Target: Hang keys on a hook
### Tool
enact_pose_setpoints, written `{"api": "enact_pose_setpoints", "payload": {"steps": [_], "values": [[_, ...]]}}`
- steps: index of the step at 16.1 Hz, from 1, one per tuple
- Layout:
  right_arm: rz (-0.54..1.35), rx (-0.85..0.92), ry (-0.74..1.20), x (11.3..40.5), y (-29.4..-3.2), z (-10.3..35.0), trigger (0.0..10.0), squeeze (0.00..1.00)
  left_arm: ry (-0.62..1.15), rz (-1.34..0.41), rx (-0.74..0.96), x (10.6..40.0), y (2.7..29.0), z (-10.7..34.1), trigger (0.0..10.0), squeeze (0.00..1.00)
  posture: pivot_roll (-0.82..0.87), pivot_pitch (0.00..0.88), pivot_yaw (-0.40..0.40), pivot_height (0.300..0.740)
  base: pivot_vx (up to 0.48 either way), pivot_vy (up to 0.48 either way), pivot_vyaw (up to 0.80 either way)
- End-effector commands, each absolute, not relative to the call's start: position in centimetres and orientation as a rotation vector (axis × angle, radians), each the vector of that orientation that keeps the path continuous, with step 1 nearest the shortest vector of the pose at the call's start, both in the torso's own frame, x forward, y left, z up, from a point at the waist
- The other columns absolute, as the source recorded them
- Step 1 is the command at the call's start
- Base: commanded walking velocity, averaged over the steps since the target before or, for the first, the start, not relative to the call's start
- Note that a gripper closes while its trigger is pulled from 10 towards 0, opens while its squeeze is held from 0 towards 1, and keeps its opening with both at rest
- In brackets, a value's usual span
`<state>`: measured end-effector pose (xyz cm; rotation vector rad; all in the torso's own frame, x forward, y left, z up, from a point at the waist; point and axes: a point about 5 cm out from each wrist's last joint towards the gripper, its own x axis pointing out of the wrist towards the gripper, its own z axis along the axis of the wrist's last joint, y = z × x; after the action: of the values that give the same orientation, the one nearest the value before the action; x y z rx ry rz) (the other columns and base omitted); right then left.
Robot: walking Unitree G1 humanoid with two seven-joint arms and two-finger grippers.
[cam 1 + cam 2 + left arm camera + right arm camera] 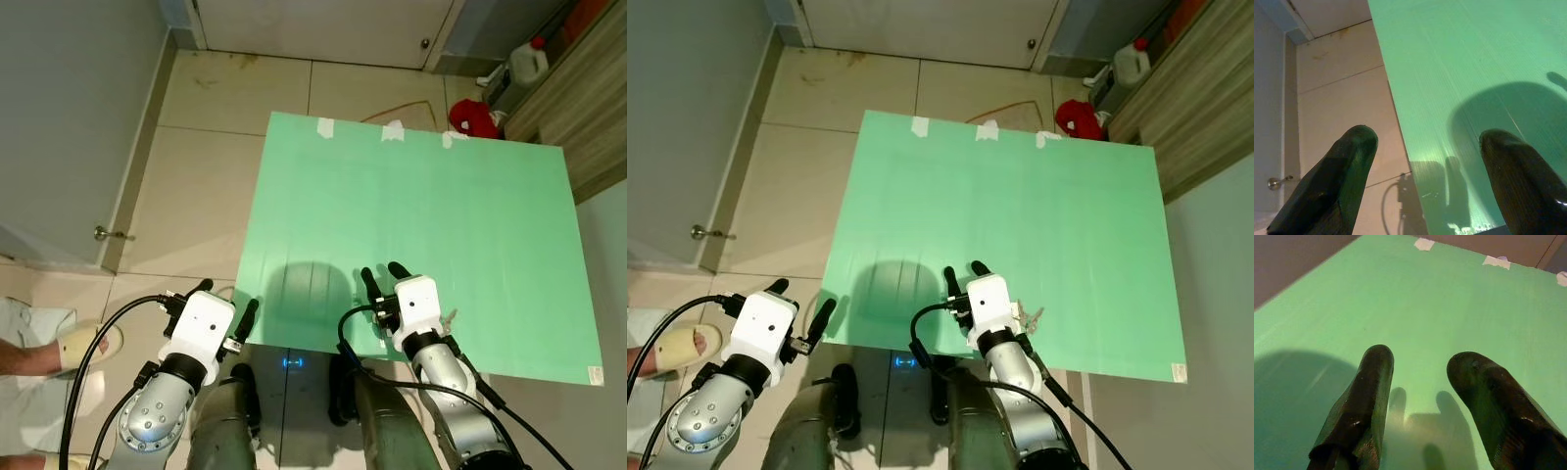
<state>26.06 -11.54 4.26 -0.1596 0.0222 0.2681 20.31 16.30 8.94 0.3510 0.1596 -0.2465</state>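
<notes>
Looking down on a large mint-green flat sheet [421, 235] laid on a table top above a floor of pale beige tiles [196, 196], fastened along its far edge with three bits of white tape [393, 129]. Left end effector [227, 302] held high over the tiles just beside the sheet's near left corner, black fingers [1337, 181] spread wide with nothing between them. Right end effector [383, 277] poised above the sheet's near edge, fingers [1364, 401] parted moderately, also empty, with shadows cast on the green below. Keys and hook: cannot tell where either is. Beyond the far right corner of the sheet, a crumpled red cloth [474, 117] and a white plastic jug with a red cap [527, 61], beside a brown wood-grain cabinet side [578, 98]. On the left, a grey door [69, 127] with a small metal doorstop [113, 234] at its base. At the lower left, a person's foot in a cream sandal [83, 345].
</notes>
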Motion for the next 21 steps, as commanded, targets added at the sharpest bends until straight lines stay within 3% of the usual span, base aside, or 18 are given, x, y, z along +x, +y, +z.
{"api": "enact_pose_setpoints", "payload": {"steps": [1,3,5,10,21], "values": [[0.218,-0.206,0.095,25.5,-12.8,2.6,10.0,0.0,0.184,-0.246,0.347,19.8,16.2,8.2,10.0,0.0,0.12,0.344,-0.08,0.736,0.0,0.0,0.0],[0.145,-0.183,0.174,25.8,-14.0,1.6,10.0,0.0,0.186,-0.248,0.347,19.7,16.1,8.1,10.0,0.0,0.12,0.348,-0.077,0.736,0.0,0.0,0.0],[0.063,-0.044,0.275,25.8,-14.7,0.5,10.0,0.0,0.192,-0.245,0.354,19.4,16.5,8.1,10.0,0.0,0.14,0.359,-0.07,0.736,0.0,0.0,0.0],[0.061,0.232,0.414,24.2,-13.4,-1.6,10.0,0.0,0.199,-0.238,0.372,19.0,17.2,8.2,10.0,0.0,0.16,0.368,-0.051,0.736,0.0,0.0,0.0],[0.11,0.191,0.366,22.5,-12.4,-1.1,10.0,0.0,0.183,-0.269,0.407,19.4,17.1,8.3,10.0,0.0,0.13,0.358,-0.042,0.736,0.0,0.0,0.0]]}}
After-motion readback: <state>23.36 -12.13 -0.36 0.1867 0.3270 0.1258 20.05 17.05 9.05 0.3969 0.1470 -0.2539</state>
